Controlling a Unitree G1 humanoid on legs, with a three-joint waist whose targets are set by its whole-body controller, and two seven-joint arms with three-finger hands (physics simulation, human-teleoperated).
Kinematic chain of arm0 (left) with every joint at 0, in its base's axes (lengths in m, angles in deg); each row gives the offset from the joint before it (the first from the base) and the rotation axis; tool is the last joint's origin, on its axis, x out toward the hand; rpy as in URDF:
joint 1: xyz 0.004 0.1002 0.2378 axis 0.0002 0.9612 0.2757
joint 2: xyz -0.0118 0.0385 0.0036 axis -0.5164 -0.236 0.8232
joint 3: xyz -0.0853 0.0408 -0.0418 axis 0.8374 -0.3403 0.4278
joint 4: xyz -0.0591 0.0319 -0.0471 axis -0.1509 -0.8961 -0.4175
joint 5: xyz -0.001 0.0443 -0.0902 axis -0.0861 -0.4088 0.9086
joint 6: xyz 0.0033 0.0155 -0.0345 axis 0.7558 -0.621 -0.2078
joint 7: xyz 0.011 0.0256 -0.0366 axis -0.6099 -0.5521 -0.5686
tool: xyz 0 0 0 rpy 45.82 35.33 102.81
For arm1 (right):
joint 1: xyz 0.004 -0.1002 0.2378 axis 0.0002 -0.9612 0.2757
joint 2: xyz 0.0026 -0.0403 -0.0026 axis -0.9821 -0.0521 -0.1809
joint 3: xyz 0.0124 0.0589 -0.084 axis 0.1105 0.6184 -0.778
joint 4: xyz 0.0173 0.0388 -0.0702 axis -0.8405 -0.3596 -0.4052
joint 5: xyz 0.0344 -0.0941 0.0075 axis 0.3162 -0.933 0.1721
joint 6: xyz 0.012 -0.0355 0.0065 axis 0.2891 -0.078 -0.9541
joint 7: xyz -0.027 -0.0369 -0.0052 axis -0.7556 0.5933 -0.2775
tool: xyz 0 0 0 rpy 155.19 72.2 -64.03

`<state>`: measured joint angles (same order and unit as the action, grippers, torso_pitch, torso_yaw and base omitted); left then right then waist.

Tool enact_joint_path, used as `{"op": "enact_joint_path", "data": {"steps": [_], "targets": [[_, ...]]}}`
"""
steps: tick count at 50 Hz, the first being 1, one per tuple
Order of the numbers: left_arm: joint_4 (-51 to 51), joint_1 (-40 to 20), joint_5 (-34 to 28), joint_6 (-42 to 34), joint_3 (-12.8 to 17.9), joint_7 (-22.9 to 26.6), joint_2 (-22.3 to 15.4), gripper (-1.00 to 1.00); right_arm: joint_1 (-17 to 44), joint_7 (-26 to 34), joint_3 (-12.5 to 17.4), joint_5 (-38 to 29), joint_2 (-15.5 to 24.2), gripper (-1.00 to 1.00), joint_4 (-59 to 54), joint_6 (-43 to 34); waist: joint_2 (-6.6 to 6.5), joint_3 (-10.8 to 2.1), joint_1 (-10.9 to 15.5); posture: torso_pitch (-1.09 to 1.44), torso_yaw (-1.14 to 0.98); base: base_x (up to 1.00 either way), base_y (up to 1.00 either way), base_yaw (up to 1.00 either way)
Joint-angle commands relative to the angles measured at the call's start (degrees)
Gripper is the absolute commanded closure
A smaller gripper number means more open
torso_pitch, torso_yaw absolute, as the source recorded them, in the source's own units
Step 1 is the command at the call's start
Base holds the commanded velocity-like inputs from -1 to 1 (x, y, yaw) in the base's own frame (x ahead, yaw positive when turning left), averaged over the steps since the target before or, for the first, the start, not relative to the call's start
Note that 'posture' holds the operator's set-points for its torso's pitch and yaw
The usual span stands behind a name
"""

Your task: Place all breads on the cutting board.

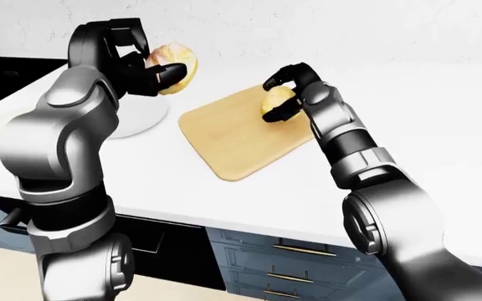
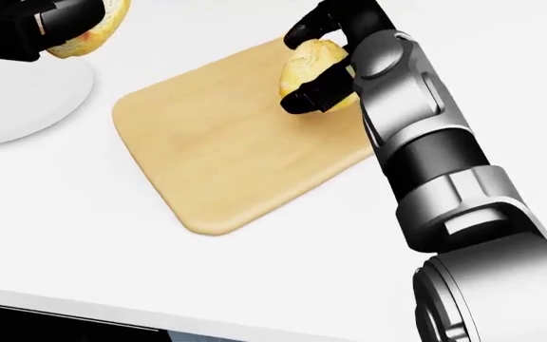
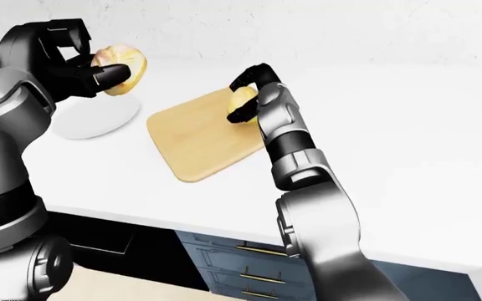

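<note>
Up near the far right corner of the cutting board [image 2: 226, 149] sits one bread roll [image 2: 314, 63], pale gold, with the right robot hand [image 2: 316, 68] wrapped round it — black fingers [image 2: 302, 100] curl under its lower side and another hooks over its top. Whether the roll rests on the wood or hangs just above it cannot be told from these views. The second bread roll [image 1: 176, 68] is well off the board, held up in the air by the left robot hand [image 1: 153, 72], whose dark fingers pinch it from the side. It hangs over a white plate [image 1: 141, 116] that lies on the tabletop [image 2: 83, 235] just left of the board.

The board itself is a light wooden slab with rounded corners, lying at a slant on the white tabletop; most of its surface is bare. The right forearm [image 2: 425, 142], grey and black, crosses the board's right edge in the head view and hides that corner. In the left-eye view a black surface [image 1: 6, 78] sits at the far left beside the plate, and blue-grey drawers [image 1: 291, 263] with brass handles run beneath the tabletop — a white wall rises behind.
</note>
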<state>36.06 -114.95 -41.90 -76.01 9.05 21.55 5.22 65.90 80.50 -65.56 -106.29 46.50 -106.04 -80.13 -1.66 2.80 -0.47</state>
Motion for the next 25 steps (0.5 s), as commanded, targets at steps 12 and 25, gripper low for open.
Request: {"op": "enact_joint_path", "data": {"steps": [12, 25], "targets": [[0.81, -2.3, -0.14, 2.34, 0.39, -0.17, -0.61, 1.0, 1.74, -0.83, 0.13, -0.13, 0.19, -0.45, 2.55, 1.47, -0.17, -1.92, -0.01, 0.0, 0.0, 0.0, 0.0, 0.0], [0.39, -2.92, 0.1, 2.27, 0.45, -0.28, -0.62, 1.0, 2.01, -1.45, 0.34, -0.02, 0.51, -1.0, 3.15, 1.18, -0.16, -1.91, 0.01, 0.0, 0.0, 0.0, 0.0, 0.0]]}}
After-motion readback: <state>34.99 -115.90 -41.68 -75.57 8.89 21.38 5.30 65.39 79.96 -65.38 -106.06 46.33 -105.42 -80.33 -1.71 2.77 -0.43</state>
